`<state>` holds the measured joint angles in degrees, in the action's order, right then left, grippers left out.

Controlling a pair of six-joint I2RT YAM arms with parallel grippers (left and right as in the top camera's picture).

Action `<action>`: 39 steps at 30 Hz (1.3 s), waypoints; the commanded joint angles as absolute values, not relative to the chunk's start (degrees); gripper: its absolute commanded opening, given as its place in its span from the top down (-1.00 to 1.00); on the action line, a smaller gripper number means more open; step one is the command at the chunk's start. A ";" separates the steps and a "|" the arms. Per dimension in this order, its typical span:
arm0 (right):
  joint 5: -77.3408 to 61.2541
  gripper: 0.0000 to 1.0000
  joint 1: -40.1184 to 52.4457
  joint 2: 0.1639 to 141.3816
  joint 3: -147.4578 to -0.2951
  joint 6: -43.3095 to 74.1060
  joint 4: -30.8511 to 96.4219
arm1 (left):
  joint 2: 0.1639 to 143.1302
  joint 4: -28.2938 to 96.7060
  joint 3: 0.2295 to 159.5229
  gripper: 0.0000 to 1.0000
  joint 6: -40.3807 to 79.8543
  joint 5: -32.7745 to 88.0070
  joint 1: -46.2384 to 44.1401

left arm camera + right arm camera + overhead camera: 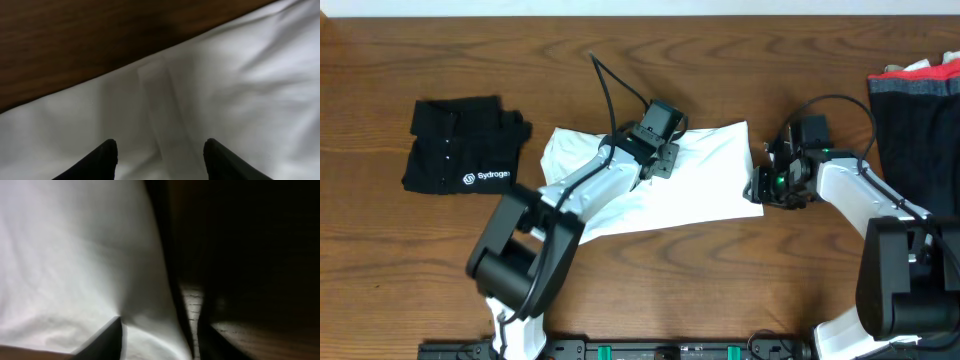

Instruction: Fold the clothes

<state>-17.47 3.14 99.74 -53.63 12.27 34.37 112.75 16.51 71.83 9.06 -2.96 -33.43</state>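
— Where's the white T-shirt (705, 190)?
— Spread at the middle of the table (620, 60). It's plain and softly creased, with a faint strip under my left claw (160, 155).
— And your claws?
— The left hangs parted over the cloth, holding nothing. My right claw (160, 335) stands half-spread astride the shirt's right edge, gripping nothing.

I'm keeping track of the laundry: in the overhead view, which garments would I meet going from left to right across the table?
black folded shirt with white lettering → white T-shirt, spread flat mid-table → dark pile of clothes with red on top, at the right edge.
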 commanded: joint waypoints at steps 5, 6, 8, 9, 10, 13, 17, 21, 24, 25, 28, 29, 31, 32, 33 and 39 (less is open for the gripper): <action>-16.36 0.59 3.44 100.95 -53.76 12.84 34.22 | 116.11 14.22 72.20 0.03 6.00 -1.96 -33.43; -15.99 0.68 3.44 100.95 -53.56 12.84 34.22 | 116.31 14.24 72.20 0.10 5.98 -1.98 -33.43; -14.74 0.79 3.46 100.97 -53.08 12.84 34.26 | 116.53 14.48 72.20 0.31 5.93 -2.04 -33.41; -13.54 0.86 3.44 100.97 -52.64 12.84 34.28 | 116.57 14.68 72.20 0.46 5.72 -2.17 -33.39; -12.34 0.93 3.44 100.97 -52.21 12.84 34.30 | 116.57 14.72 72.20 0.55 5.56 -2.20 -33.36; -8.69 0.97 3.40 100.97 -50.81 12.86 34.30 | 116.57 14.85 72.20 0.76 5.58 -2.20 -33.04; -5.08 0.98 3.40 100.97 -50.02 12.82 35.48 | 116.57 15.64 72.23 0.78 5.58 -2.20 -32.25; -3.14 0.97 3.40 100.97 -50.02 12.82 36.60 | 116.38 16.43 72.23 0.84 5.58 -2.20 -31.22; -3.01 0.97 3.40 100.97 -50.02 12.80 36.88 | 116.29 16.86 72.23 0.86 5.61 -2.17 -30.48; -3.01 0.97 3.40 100.97 -50.02 12.75 36.88 | 116.27 16.84 72.23 0.86 5.61 -2.17 -30.30; -3.07 0.48 3.40 100.97 -50.02 12.32 36.86 | 115.70 16.80 72.36 0.03 5.56 -2.17 -30.22; -3.42 0.33 3.40 100.97 -50.02 11.92 36.86 | 115.42 16.84 72.44 -0.11 5.56 -2.17 -30.22; -5.54 0.23 3.38 100.92 -50.26 10.74 36.88 | 113.60 16.84 72.51 -0.36 5.56 -2.17 -30.24; -7.51 0.23 3.36 100.68 -50.54 9.37 36.88 | 112.38 16.82 72.55 -0.44 5.56 -2.17 -30.24; -8.97 0.24 3.31 100.38 -50.78 8.62 36.88 | 111.02 16.80 72.71 -0.47 5.56 -2.17 -30.22; -15.11 0.53 1.21 93.54 -52.93 10.87 36.86 | 105.69 13.41 72.88 -0.40 5.56 -1.69 -30.30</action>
<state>-12.25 2.66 97.86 -52.36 9.82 36.84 108.92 14.90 71.83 5.76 -1.50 -30.33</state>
